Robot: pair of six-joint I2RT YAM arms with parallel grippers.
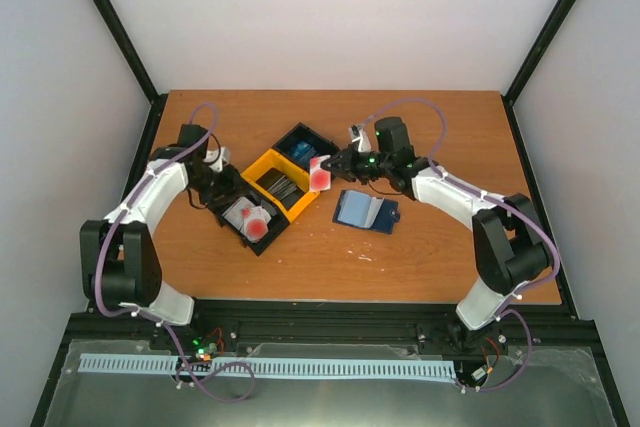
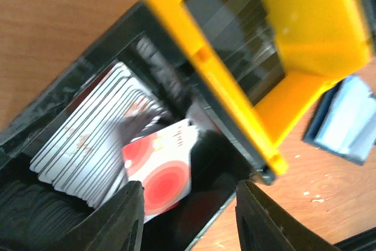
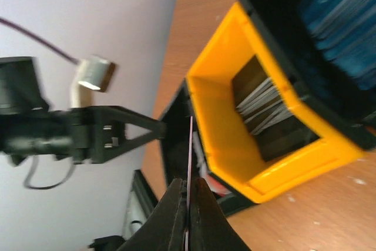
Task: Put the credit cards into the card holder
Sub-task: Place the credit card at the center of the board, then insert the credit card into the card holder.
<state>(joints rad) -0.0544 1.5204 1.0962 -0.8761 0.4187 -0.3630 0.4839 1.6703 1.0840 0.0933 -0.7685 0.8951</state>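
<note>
Wooden desk (image 1: 440,267): we saw right jaws pinching a red-blotched card (image 1: 320,175) by the tray (image 3: 305,171); left jaws parted above a second card (image 2: 158,171), blurred.

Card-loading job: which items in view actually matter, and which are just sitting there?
In the job:
- white-and-red card, pinched in the right fingers
- white-and-red stack, dark grey cards, blue cards
- card holder, lying open
- left fingers, open above the stack's compartment

Just there:
- black-and-yellow tray, only storing cards
- table
</note>
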